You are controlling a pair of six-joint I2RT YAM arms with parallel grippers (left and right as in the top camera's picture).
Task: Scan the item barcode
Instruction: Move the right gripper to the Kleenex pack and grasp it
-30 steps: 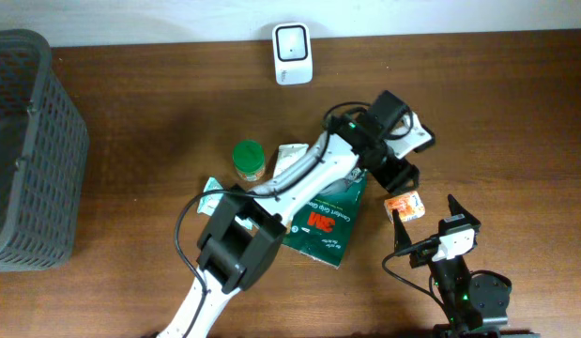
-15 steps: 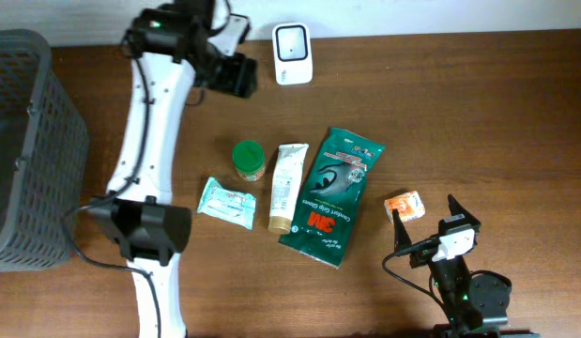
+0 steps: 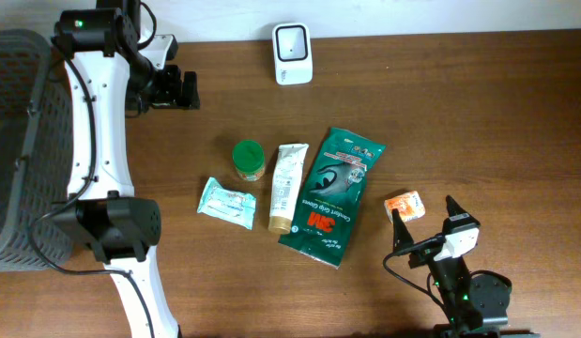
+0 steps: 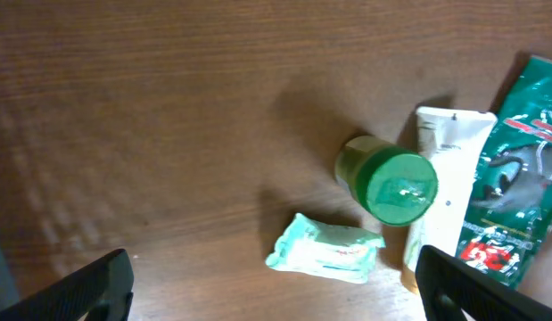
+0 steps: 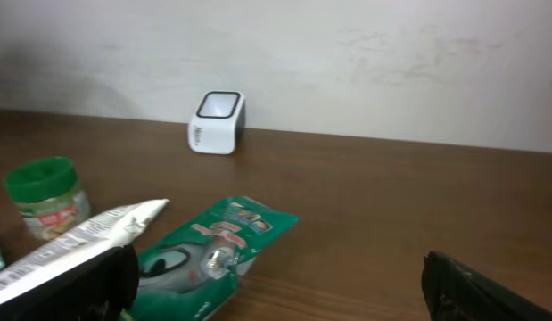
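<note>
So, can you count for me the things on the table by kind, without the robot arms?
Jar with green lid: 1
Tube: 1
Packets: 3 (green pouch, pale teal packet, small orange packet)
Scanner: 1
Basket: 1
Total: 7

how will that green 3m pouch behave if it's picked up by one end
The green pouch looks like thin film lying flat and slightly wrinkled, so it will probably sag if lifted by one end. Its glossy surface may slip between jaws. It lies right beside the white tube, so a sideways push would likely nudge that too.
</note>
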